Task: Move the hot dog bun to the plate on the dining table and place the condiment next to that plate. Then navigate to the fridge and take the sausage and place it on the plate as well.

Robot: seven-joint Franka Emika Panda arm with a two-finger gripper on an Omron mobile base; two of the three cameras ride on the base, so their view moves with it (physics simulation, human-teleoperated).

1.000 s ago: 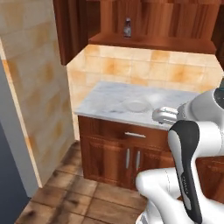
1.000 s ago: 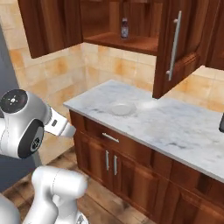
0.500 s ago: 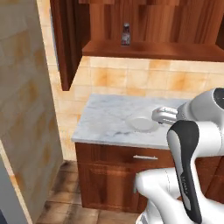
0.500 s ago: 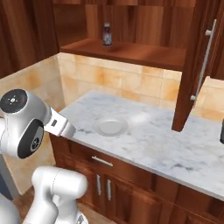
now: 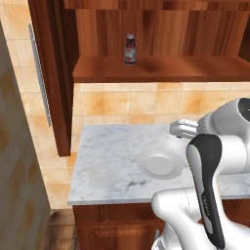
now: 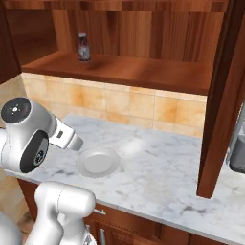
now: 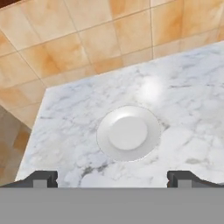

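1. The condiment (image 5: 130, 49) stands upright on the wooden shelf (image 5: 161, 68) of the open upper cabinet, above the tiled wall; in the right base view it sits at (image 6: 84, 46), toward the shelf's left end.
2. Over the last second our whole view has shifted: the counter and shelf have swung from off to one side to nearly square in front of us and look closer. We read that as the base driving, not as any thing moving.
3. We judge this is the approach to fetch the bottle; the bun, the dark plate and the sausage are all not yet dealt with from here.
4. The gripper (image 7: 112, 178) has its jaws spread wide and holds nothing; it looks down on the counter, well below the shelf.
5. Under it lies a pale white plate (image 7: 128, 132), on the marble counter (image 5: 107, 166). This is not the dark plate we need.
6. Orange tiles (image 6: 129, 103) back the counter. A cabinet door (image 5: 46, 73) stands open at the left, and another (image 6: 220, 95) at the right, with wooden drawers below.
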